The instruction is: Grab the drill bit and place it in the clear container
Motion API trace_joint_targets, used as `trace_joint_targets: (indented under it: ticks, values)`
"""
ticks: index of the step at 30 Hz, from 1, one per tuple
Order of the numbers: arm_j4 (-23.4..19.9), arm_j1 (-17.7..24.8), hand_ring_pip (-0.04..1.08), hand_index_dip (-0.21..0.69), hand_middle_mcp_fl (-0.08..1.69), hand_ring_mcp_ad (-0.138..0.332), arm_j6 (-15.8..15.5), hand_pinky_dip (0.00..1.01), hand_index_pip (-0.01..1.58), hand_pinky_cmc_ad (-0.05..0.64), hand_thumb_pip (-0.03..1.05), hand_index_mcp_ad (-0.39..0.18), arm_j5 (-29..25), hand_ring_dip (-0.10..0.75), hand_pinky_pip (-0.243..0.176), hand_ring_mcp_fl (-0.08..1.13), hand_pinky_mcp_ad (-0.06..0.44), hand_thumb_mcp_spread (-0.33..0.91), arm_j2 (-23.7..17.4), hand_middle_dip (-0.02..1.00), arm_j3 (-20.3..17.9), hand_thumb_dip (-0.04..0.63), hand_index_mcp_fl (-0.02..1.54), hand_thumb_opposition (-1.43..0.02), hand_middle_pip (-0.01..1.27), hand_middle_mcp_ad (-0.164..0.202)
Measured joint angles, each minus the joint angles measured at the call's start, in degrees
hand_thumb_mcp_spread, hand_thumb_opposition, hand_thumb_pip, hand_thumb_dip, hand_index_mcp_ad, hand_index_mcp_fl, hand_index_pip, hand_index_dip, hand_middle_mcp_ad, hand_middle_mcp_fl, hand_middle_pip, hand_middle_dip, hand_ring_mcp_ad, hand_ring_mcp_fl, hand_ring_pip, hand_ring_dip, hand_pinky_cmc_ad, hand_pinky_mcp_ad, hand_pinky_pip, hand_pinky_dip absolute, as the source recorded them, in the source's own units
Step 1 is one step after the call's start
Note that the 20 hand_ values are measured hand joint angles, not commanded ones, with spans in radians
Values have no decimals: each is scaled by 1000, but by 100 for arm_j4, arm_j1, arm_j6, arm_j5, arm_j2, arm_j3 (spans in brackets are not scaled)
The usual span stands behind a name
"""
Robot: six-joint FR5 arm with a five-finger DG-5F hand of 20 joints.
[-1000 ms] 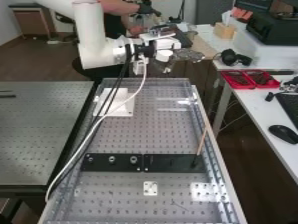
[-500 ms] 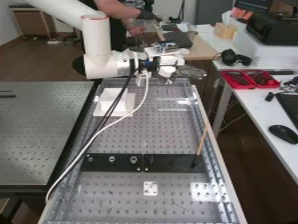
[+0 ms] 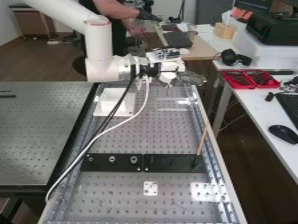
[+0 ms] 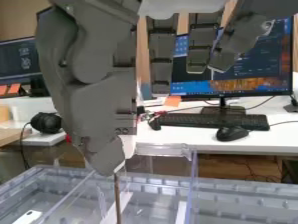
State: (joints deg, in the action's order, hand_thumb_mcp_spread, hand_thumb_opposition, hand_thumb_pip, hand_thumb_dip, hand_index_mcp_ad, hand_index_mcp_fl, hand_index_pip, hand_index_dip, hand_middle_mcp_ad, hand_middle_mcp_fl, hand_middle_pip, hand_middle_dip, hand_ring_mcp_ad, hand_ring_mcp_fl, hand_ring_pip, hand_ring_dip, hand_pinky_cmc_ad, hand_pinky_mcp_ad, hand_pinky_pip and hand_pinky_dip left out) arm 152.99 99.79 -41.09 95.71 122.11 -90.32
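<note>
At the far end of the bench, the hand [image 3: 191,78] is above the clear container [image 3: 173,109]. In the wrist view the hand [image 4: 86,90] pinches the upper end of the drill bit [image 4: 118,202] at its fingertips, while other fingers hang bent beside it. The thin bit points straight down, over or inside the clear container [image 4: 193,175]; how deep its lower end sits I cannot tell.
A white block [image 3: 114,104] stands left of the hand. Black strips with holes [image 3: 174,163] lie nearer, with a thin wooden stick [image 3: 201,142] leaning there. Red trays [image 3: 251,80] and a mouse [image 3: 284,133] are on the right-hand table.
The arm has come down and a little to the right, bringing the hand from higher up to low over the bench's far end.
</note>
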Motion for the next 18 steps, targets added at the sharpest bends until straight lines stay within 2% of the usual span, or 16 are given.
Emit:
trace_joint_targets:
  ticks: [2, 3, 4, 6, 10, 11, 13, 18]
  values:
    - [183, -17, 103, 159, 291, 182, -24, 194, 998, 342, 545, -126, 8, 61, -31, 126, 154, 541, 9, 216, 53, 237, 773, -920, 108, 75]
    - [277, -35, 103, 145, 250, 182, -29, 215, 939, 339, 583, -126, 20, 61, -31, 98, 152, 483, 12, 216, 86, 237, 571, -881, 106, 72]
    - [320, -50, 110, 154, 218, 182, -34, 230, 913, 339, 597, -124, 24, 61, -28, 65, 150, 456, 11, 216, 100, 237, 443, -859, 106, 75]
    - [325, -60, 70, 145, 168, 182, -43, 278, 860, 328, 632, -122, 22, 61, -31, 40, 148, 410, 1, 216, 92, 237, 276, -822, 94, 75]
    - [326, -71, 75, 154, 152, 188, -32, 354, 850, 312, 651, -89, 11, 61, -44, 19, 148, 361, -34, 216, 57, 237, 188, -771, 96, 75]
    - [326, -72, 72, 152, 152, 192, -31, 368, 836, 312, 665, -87, 11, 61, -59, 16, 148, 354, -38, 216, 53, 236, 138, -775, 93, 73]
    - [331, -76, 72, 154, 152, 195, -38, 400, 836, 312, 705, -87, 8, 61, -63, 16, 148, 347, -51, 216, 44, 236, 106, -759, 96, 75]
    - [352, -114, 72, 154, 154, 199, -40, 445, 836, 316, 710, -87, -16, 61, -70, 9, 148, 328, -172, 216, -15, 236, 73, -742, 93, 75]
